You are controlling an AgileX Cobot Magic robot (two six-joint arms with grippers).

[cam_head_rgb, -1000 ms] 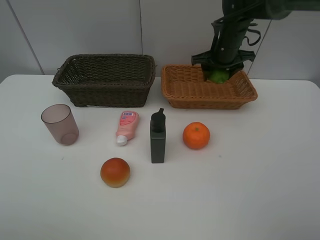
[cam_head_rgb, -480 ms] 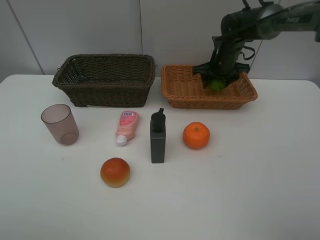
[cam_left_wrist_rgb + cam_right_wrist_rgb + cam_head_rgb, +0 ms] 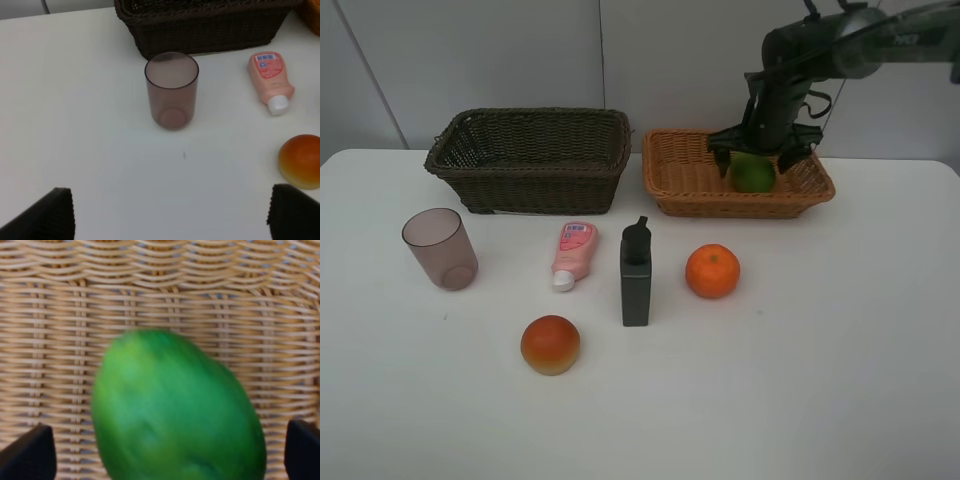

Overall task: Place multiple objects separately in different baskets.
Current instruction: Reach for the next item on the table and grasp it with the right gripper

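Green lime (image 3: 753, 174) lies in the tan basket (image 3: 720, 205), near its middle, long axis slanting across the weave. My right pincer (image 3: 754, 157) straddles it, spread wide, not gripping.

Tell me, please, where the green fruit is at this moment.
In the high view, the green fruit lies inside the tan basket at the back right, just under the open right gripper and behind the orange.

white table (image 3: 840, 360): dark basket (image 3: 530, 165), tan basket (image 3: 685, 190), cup (image 3: 440, 250), pink tube (image 3: 573, 250), black bottle (image 3: 636, 280), orange (image 3: 712, 271), peach (image 3: 550, 344).
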